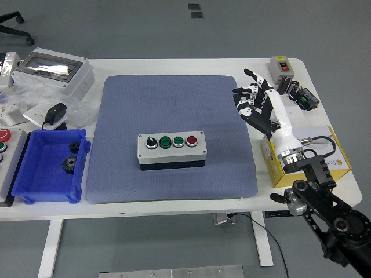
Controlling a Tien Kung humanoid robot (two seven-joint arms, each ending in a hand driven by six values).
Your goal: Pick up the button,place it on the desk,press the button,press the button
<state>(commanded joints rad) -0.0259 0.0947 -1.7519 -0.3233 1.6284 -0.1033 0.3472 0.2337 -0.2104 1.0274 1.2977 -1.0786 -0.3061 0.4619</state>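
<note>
While the right robot hand (pixel 254 104) hovers empty with fingers spread at the right of the frame, well apart from the button box (pixel 171 150) lying on the blue mat (pixel 174 98) at the counter's (pixel 191 202) centre, a press seemingly is already done, after a reach leftward onto one button.

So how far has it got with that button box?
The button box already sits on the blue mat, so placing looks done. The right hand is open and lifted clear, touching nothing. Whether any pressing is left, this picture can't tell.
</note>
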